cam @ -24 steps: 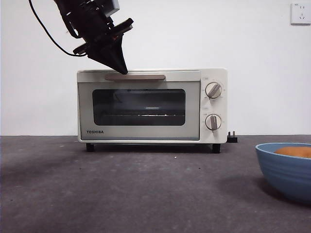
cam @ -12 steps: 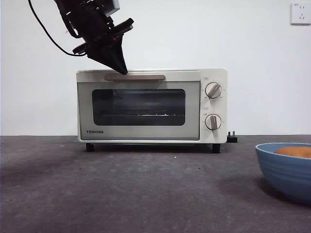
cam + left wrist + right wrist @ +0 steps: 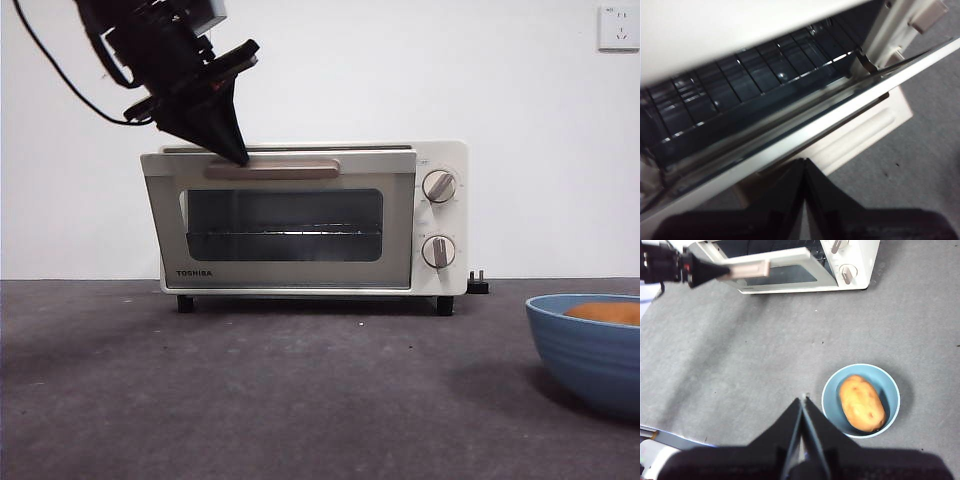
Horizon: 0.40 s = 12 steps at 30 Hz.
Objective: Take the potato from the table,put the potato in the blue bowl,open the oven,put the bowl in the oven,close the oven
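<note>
- Oven (image 3: 300,215): cream-white body, dark glass window, tan bar handle (image 3: 272,169), black feet, black TOSHIBA lettering low on the door; two pale round knobs (image 3: 439,186).
- Bowl (image 3: 860,400): matte blue, faint horizontal ridges outside, near the table's right edge.
- Potato (image 3: 862,403): orange-tan, darker brown flecks.
- Table (image 3: 250,390): dark grey, slightly mottled.
- Left gripper (image 3: 236,155): black, at the handle's left end.
- Right gripper (image 3: 803,399): black.
- Wall (image 3: 520,110): plain white, with a white socket (image 3: 618,28).
</note>
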Available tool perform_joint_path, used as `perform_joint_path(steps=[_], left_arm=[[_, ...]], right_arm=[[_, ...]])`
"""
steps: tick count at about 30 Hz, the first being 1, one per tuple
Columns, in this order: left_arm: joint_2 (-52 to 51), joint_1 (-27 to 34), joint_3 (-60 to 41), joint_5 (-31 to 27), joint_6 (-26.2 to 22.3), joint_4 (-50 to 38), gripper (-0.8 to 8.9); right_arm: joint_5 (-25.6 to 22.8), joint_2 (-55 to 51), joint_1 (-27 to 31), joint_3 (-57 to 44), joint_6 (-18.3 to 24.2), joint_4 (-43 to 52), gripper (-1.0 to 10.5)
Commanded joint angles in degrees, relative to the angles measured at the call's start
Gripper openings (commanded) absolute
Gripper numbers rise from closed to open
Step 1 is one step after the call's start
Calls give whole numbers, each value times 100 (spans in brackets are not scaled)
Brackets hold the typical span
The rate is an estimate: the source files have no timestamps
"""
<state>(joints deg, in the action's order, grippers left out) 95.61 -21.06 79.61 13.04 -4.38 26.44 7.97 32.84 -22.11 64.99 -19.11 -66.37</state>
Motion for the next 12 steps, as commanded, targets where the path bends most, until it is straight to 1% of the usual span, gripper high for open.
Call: perform_joint_path(steps=[1,5,9,12], left_arm=[[229,87,-588,-258,214,-120,-6],[116,46,-1069,-254,435,-511,-6],[101,-7,-1276,-260,442,-549,-6],[68,-37,-1495,-334,592,-688,-6]], right_arm=[[0,-13,-7,4,-44,20,-12],[0,-13,-7,4,-46,-22,-12],[-2,-13,-7,4,-55,-20,-12],[-2,-13,-4,4,-85,-13,-12]])
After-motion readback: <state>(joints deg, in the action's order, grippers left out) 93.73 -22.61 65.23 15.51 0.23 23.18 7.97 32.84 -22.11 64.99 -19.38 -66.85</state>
